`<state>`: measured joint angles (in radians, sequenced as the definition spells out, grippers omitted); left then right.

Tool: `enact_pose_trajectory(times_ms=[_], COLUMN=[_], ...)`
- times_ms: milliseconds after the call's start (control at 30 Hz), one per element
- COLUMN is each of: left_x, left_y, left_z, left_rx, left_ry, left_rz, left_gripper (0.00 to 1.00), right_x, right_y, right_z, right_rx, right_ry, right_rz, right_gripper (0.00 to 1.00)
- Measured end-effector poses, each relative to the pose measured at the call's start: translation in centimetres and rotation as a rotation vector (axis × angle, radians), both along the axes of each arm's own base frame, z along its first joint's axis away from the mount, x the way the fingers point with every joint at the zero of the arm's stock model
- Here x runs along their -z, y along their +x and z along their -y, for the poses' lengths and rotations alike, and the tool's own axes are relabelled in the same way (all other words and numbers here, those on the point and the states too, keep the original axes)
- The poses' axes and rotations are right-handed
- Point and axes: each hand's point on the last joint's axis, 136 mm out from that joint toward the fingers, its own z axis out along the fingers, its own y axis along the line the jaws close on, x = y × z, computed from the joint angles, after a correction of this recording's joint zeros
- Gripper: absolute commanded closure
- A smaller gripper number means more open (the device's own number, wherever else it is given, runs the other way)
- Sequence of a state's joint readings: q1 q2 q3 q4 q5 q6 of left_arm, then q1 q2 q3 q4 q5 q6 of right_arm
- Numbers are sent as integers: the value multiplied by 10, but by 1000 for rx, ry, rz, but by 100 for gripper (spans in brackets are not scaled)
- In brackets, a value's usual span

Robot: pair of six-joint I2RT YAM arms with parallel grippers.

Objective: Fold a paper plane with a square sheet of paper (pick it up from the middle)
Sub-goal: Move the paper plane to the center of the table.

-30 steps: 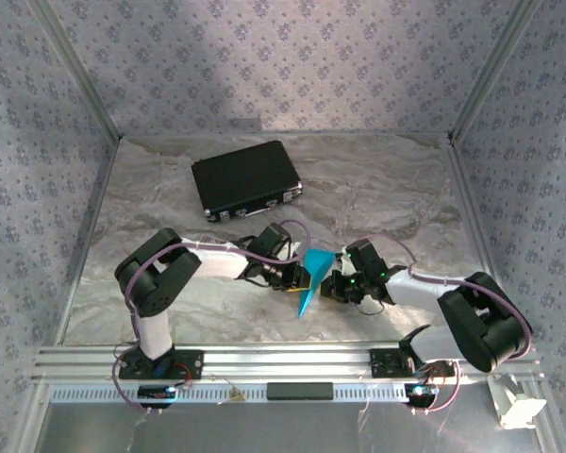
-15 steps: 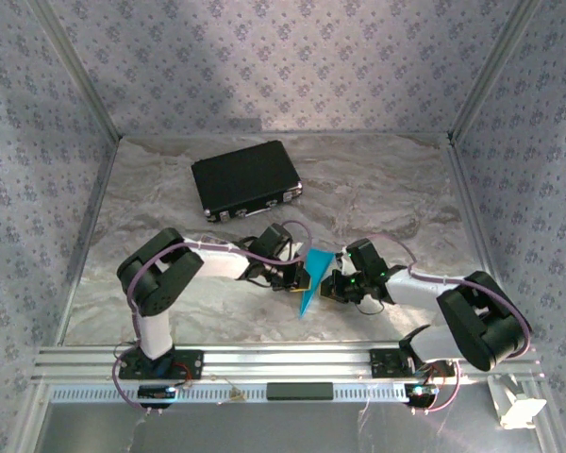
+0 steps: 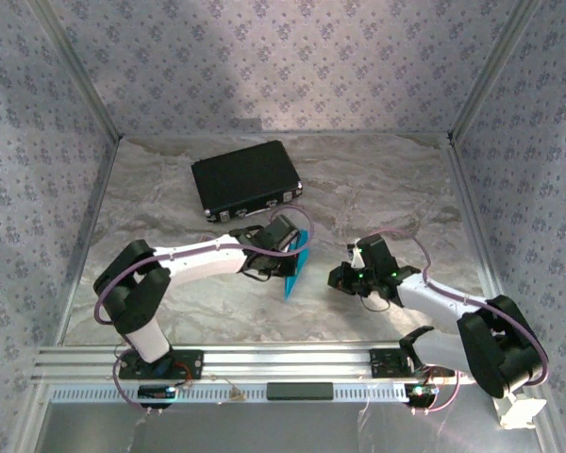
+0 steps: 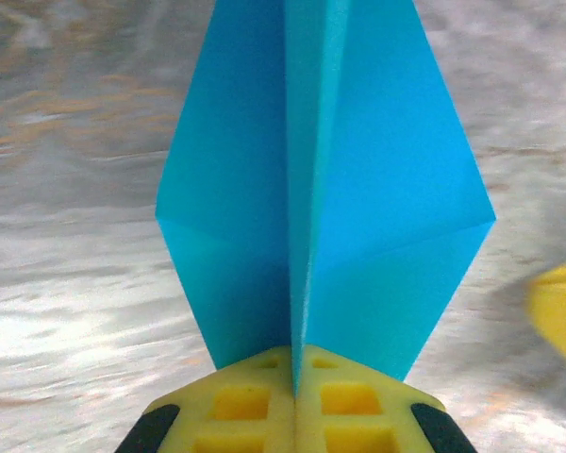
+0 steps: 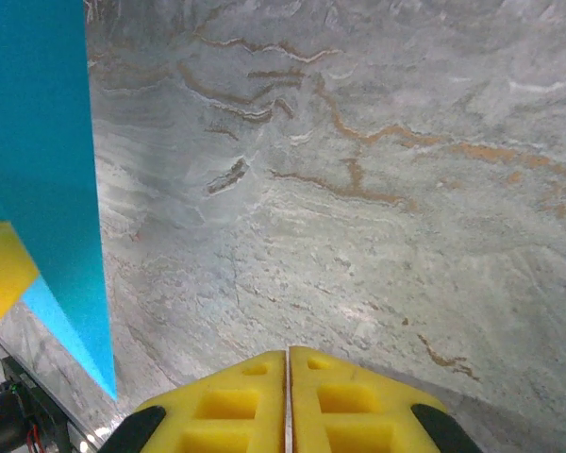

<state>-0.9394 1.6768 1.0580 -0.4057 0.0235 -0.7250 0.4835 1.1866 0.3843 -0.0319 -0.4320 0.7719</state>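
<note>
1. L gripper (image 4: 294,396): jaws clamped tight on the paper plane (image 4: 358,189), yellow pads meeting on the centre ridge at one end.
2. Why there? We reckon a pinch on the ridge keeps the fold shut and lets both cyan flaps spread evenly to either side, which is what the L wrist cam shows.
3. Where it is: mid-table, near side of the black case (image 3: 247,179) and well apart from it. The plane hangs from the L fingers w/ its point aimed toward the arm bases. Can't tell if the tip touches the marble table (image 3: 387,179).
4. R gripper (image 5: 288,377): jaws pressed together, nothing between them, bare marble beyond.
5. R sits near the plane but apart from it, w/ the blue edge at the far left of its wrist cam. Looks to us like it's giving the L arm room.
6. Our read: folding is far along, dart shape is there. Risk: thin paper, so a twist in the grip could crumple the ridge.
</note>
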Motion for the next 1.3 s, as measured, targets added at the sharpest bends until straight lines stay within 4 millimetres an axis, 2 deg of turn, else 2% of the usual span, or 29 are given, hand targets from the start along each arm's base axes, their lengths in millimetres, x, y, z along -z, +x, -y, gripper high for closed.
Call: enact_pose_trajectory(times_ms=[133, 433, 1300], left_x=[7, 12, 22], left_y=[-4, -3, -10], left_z=[-18, -26, -19], left_rx=[-15, -25, -35], left_ry=[109, 182, 147], left_rz=[11, 17, -42], left_gripper=[96, 94, 89], right_x=[-1, -2, 1], right_y=[0, 3, 0], right_z=[0, -2, -9], right_rx=[0, -1, -15], right_ry=[-1, -1, 3], right_rz=[-2, -2, -10], right_gripper=[90, 90, 89])
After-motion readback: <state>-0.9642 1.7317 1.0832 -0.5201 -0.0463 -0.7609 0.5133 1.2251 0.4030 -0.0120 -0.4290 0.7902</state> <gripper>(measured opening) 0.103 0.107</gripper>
